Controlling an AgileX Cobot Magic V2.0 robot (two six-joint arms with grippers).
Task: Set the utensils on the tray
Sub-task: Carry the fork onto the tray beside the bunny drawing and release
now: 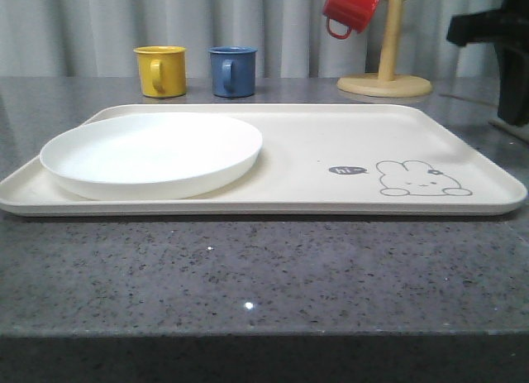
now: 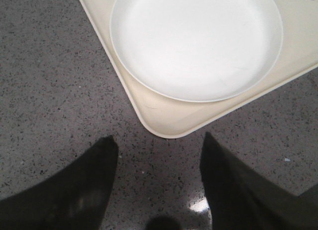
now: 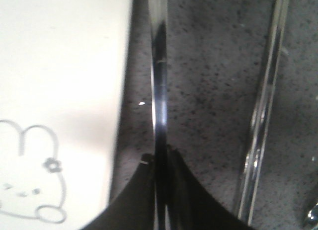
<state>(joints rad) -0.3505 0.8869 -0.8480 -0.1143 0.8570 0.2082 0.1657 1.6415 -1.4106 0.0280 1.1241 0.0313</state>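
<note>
The cream tray (image 1: 331, 143) lies across the table with a grey rabbit drawing (image 1: 417, 178) at its right end. My right gripper (image 3: 160, 163) is shut on a slim shiny utensil (image 3: 159, 66), held edge-on just off the tray's rim (image 3: 119, 91); which utensil it is I cannot tell. Another slim metal utensil lies on the counter beside it. My left gripper (image 2: 159, 145) stands open over bare counter, just short of the tray's near-left corner (image 2: 164, 123), with nothing between its fingers.
A round white plate (image 1: 153, 151) fills the tray's left half. Behind the tray stand a yellow mug (image 1: 161, 70), a blue mug (image 1: 232, 71) and a wooden mug tree (image 1: 387, 69) with a red mug (image 1: 351, 7). My right arm (image 1: 500, 44) shows dark at the far right.
</note>
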